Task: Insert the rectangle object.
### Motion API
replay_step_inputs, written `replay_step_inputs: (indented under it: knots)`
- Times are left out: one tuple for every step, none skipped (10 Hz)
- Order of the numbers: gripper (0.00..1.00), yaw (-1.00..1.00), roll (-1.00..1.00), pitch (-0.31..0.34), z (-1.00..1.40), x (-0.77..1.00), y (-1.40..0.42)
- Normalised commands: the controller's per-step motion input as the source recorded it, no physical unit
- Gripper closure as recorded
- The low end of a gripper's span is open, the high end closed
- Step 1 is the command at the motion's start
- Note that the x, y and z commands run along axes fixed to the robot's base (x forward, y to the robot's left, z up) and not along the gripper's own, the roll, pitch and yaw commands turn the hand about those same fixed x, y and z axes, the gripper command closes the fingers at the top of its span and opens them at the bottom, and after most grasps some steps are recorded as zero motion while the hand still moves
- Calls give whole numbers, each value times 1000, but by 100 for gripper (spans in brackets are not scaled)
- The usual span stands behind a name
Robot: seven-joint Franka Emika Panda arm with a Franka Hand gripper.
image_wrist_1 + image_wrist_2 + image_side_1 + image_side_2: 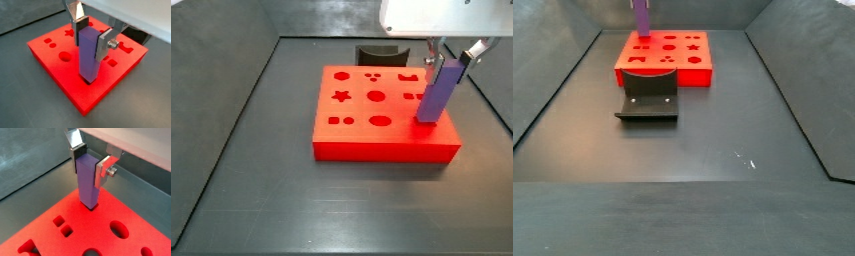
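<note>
Your gripper (91,33) is clamped on the upper end of the purple rectangle object (89,55), holding it upright so its lower end meets the red block (70,85) near one corner. You grip high to keep the fingers (107,44) clear of the block's top.

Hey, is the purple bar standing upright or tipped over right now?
Upright. The purple bar stands on end, its lower end at the red block near one edge, the claw shut on its upper part.
</note>
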Motion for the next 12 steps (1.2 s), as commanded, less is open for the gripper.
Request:
replay_step_inputs:
  knots:
    - [100,0,-297,69,-60,51,31]
    - [100,-26,-177,41,-40,106,49]
    - [100,-69,-89,23,0,266,57]
    - [100,-49,-1,26,-43,114,91]
    - [100,-46,3,27,-131,6,49]
    - [100,-46,30,41,-106,0,0]
    - [100,-66,0,4,0,-57,0]
    - [100,-54,-46,0,0,-77,-20]
    - [100,-60,-86,0,0,-111,-23]
    - [100,-34,-83,-29,-29,-83,-83]
    - [100,0,0,0,-166,0,-51]
    - [100,0,0,-23,-191,-57,-14]
